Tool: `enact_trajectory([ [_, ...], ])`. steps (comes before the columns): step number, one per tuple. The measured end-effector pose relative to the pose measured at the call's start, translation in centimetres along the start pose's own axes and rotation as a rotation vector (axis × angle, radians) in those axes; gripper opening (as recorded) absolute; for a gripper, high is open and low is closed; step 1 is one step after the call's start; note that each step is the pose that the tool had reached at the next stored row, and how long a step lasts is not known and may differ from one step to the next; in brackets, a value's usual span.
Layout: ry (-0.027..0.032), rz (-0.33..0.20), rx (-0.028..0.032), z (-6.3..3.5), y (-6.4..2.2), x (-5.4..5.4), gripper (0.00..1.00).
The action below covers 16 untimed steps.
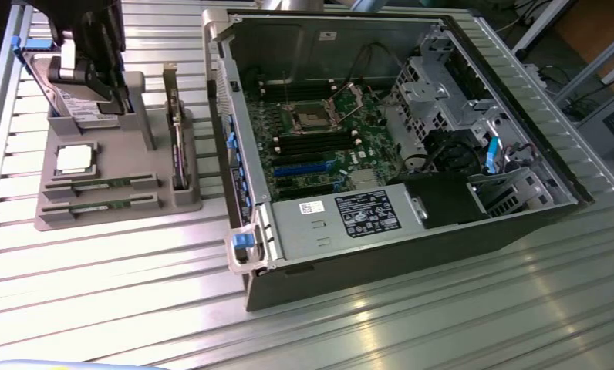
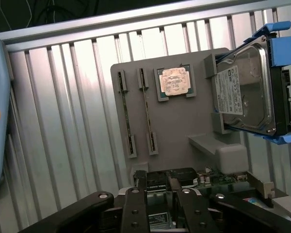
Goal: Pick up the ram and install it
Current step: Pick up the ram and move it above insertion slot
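Two ram sticks, thin green boards, stand on edge in slots of a grey fixture tray (image 1: 122, 154) at the exterior view's left: one (image 1: 101, 186) and a second (image 1: 99, 206) nearer the tray's front. The wrist view has them as two narrow strips (image 2: 125, 114) (image 2: 148, 109) on the tray (image 2: 184, 121). My dark gripper (image 1: 93, 81) hangs over the tray's far end by the hard drive, well away from the sticks. It is open (image 2: 160, 194) and holds nothing; a dark card lies below the gap.
On the tray sit a silver processor chip (image 1: 73, 158), a hard drive (image 2: 245, 92) in blue brackets and an upright dark card (image 1: 178, 146). The open computer case (image 1: 328, 231) with its motherboard (image 1: 338, 131) and dark memory slots (image 1: 307, 142) lies to the exterior view's right on the ribbed metal table.
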<state>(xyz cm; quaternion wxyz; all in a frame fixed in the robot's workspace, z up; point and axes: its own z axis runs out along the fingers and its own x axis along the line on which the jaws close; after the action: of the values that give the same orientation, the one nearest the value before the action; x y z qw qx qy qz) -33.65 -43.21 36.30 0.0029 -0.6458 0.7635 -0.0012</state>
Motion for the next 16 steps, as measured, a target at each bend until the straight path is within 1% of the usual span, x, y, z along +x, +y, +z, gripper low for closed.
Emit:
enact_trajectory([
  [9,0.0000,0.000,0.0000,0.63,0.00,0.0,0.30],
  [16,0.0000,0.000,0.0000,1.35,0.01,0.0,0.30],
])
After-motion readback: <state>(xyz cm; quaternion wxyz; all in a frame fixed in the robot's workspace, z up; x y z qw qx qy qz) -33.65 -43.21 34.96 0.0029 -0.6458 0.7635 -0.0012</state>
